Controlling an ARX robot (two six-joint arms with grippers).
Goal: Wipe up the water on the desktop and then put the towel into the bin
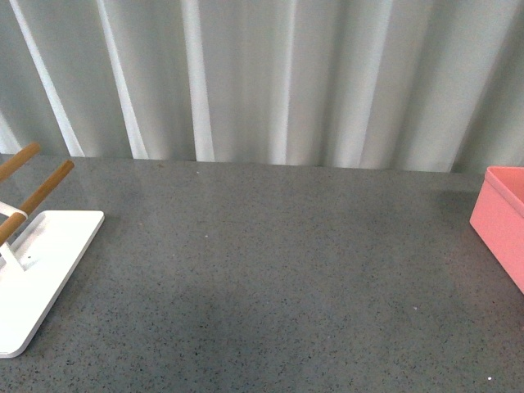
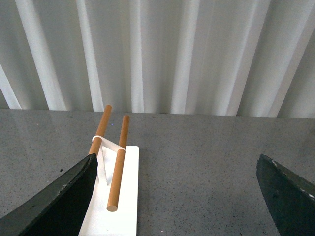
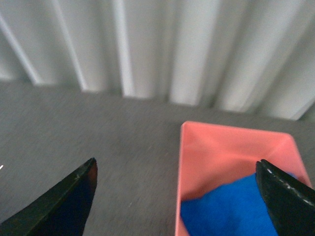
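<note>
The desktop (image 1: 270, 270) is a wide dark grey speckled surface. The salmon-pink bin (image 1: 503, 221) stands at its right edge in the front view, only partly in frame. In the right wrist view the bright blue towel (image 3: 226, 211) lies inside the bin (image 3: 221, 147). My right gripper (image 3: 177, 169) is open and empty above the bin's near wall, its fingers apart from the towel. My left gripper (image 2: 177, 164) is open and empty above the desktop (image 2: 197, 167). Neither arm shows in the front view.
A flat white stand (image 1: 41, 270) with two wooden rods (image 1: 37, 196) sits at the left of the desktop; it also shows in the left wrist view (image 2: 115, 206), close by the left finger. A white pleated curtain (image 1: 270, 74) hangs along the back edge.
</note>
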